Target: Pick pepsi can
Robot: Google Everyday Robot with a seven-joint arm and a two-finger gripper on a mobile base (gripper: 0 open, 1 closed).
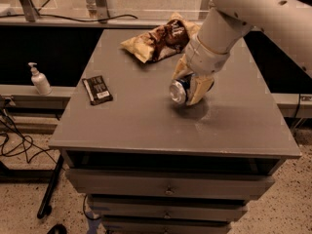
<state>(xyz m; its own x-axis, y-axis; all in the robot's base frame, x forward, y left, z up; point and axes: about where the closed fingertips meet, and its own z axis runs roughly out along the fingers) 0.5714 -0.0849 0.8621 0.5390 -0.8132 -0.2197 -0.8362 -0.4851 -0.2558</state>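
The pepsi can (180,90) is blue with a silver end and lies on its side, the end facing the camera, held a little above the grey table (146,126). My gripper (187,86) comes down from the upper right on a white arm. Its tan fingers (199,89) are shut on the can, one on each side. A shadow lies on the table under the can.
A brown and tan snack bag (161,37) lies at the back of the table. A flat black packet (97,89) lies near the left edge. A white pump bottle (39,79) stands on a ledge to the left. Drawers sit below the table top.
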